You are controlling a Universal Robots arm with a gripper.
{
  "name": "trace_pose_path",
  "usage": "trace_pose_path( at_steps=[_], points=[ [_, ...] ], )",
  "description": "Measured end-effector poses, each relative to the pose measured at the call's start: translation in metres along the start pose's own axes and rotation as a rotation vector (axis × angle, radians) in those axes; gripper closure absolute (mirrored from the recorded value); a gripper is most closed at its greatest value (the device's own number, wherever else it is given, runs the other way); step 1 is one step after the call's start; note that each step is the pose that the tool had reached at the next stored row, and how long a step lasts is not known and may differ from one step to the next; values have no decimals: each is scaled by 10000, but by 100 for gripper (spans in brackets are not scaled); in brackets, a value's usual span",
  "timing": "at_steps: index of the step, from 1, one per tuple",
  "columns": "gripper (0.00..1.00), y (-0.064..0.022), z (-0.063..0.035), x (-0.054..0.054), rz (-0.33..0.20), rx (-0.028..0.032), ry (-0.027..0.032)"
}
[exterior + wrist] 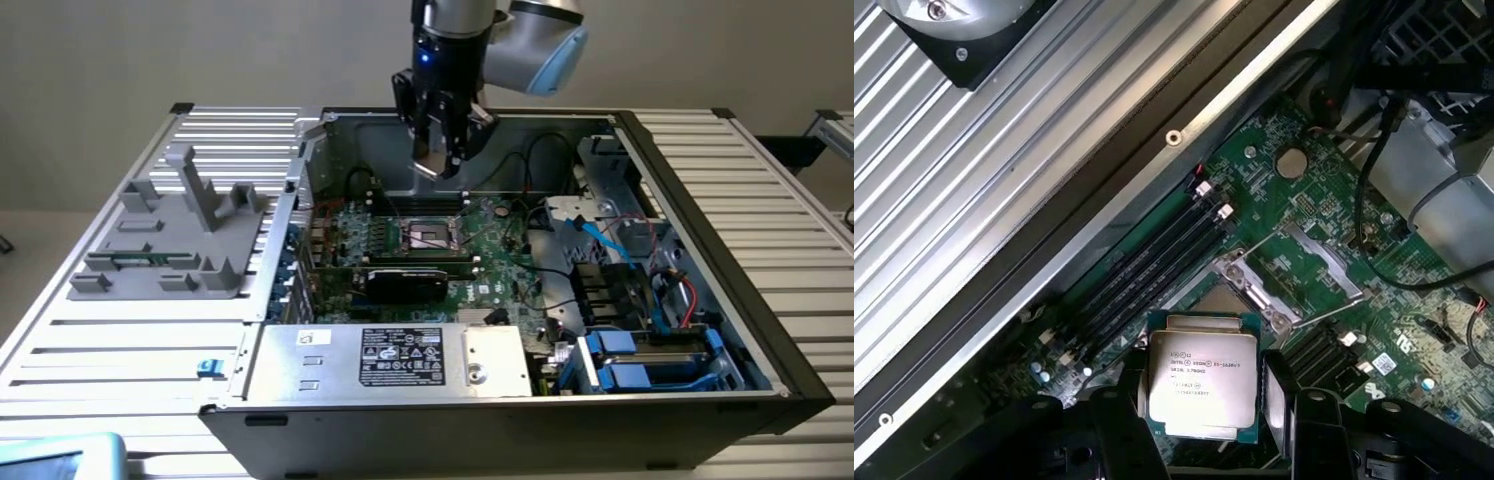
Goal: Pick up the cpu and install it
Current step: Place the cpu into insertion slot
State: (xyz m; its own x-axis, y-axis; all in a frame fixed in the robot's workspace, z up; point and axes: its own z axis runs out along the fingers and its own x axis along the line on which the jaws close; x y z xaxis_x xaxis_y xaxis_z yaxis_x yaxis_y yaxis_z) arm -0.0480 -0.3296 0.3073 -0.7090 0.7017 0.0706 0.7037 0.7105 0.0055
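The cpu [1201, 375], a small square chip with a silver printed top, sits between my gripper's two black fingers [1122, 425], which are shut on its sides. My gripper [438, 168] hangs inside the open computer case, above the green motherboard [494, 265], with the cpu [429, 162] at its tip. The dark square socket [434, 235] lies below it, a little toward the case's front. In the wrist view the socket [1229, 300] has its metal frame [1309, 262] swung open, and the cpu hovers partly over it without touching.
A black card [407, 282] lies in front of the socket, with the power supply box [387, 360] nearer the case front. Cables and blue drive bays [641, 360] fill the exterior view's right. A grey fixture [174, 240] stands outside the case. Memory slots [1144, 270] run beside the socket.
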Motion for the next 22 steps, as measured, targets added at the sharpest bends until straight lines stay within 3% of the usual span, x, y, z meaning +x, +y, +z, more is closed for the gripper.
trace_pose_path(
  at_steps=[22],
  points=[
    [45,-51,137,-60,1112,-63,-126]
  ],
)
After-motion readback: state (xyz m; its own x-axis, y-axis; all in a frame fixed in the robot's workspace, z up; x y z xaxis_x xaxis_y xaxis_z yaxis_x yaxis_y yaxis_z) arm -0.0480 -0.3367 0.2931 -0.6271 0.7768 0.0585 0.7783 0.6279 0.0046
